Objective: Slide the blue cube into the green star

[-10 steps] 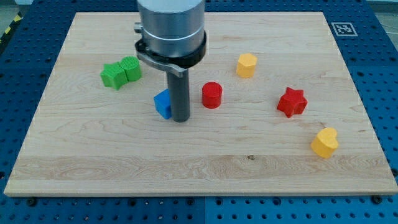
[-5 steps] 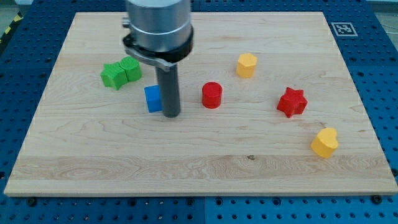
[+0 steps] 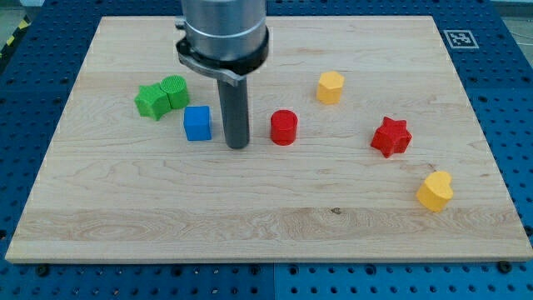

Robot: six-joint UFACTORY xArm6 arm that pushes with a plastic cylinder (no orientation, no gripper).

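Standing on the wooden board [image 3: 100, 225] just to the view's right of the blue cube [image 3: 197, 122], my tip [image 3: 237, 147] – a small strip of bare wood between the two, so not touching; no jaws or pads on this rod, only one straight dark end, holding nothing. Placed on that side for a good reason, most likely: the green star [image 3: 151, 101] lies up and to the view's left of the cube, so a push has to come from the right and a little from below.

Sitting near the star, the blue cube – close to it but not against it yet; a gap of wood shows between them; so the job looks nearly done, not finished. Looking bright blue, with flat sides and sharp corners, sitting flat and square on the board; small and light by the look of it, likely to slide easily and maybe turn if pushed off its middle.

Touching the star on its right, a second green block [image 3: 175, 90] with a rounded top – shape hard to name. Well apart on the right: a red cylinder [image 3: 284, 127] beside the rod; a yellow block [image 3: 331, 87] higher up; a red star [image 3: 391, 137]; a yellow heart [image 3: 435, 191] lower down – none in the way.
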